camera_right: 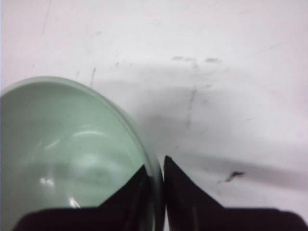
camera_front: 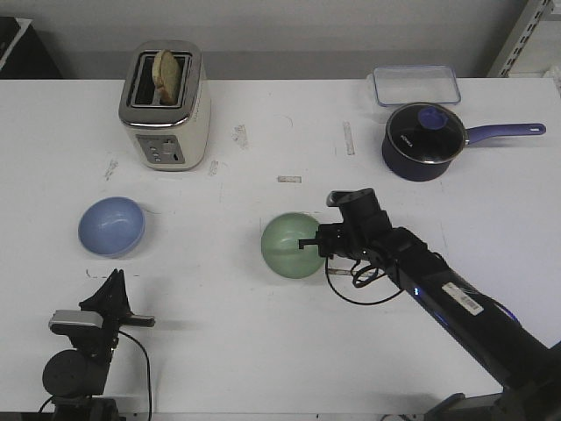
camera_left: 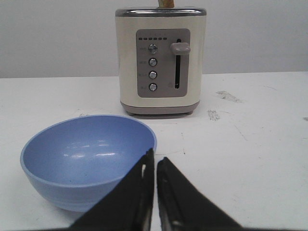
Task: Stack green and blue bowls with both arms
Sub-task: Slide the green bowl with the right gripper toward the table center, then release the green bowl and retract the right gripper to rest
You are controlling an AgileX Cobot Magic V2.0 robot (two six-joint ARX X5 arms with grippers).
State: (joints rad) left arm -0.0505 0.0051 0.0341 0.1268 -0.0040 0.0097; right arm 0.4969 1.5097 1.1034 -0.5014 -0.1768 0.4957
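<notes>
From the front, my right end effector [camera_front: 308,243] sits at the right rim of the green bowl [camera_front: 290,246], mid-bench. The blue bowl [camera_front: 111,226] stands well apart to the left, with my left end effector [camera_front: 112,282] just short of it. The toaster [camera_front: 164,105] and saucepan [camera_front: 423,140] stand at the back. A pinch on one edge could let the green bowl tip or slip as I lift.

In the left wrist view my fingers [camera_left: 137,190] are nearly together, empty, just beside the blue bowl [camera_left: 86,159]. Reaching forward like this, I might shove it toward the toaster [camera_left: 161,60].

In the right wrist view my fingers [camera_right: 180,185] straddle the green bowl's [camera_right: 67,163] rim, clamped on its wall. The bowl is cut off, and how deep the grip goes is hidden.
</notes>
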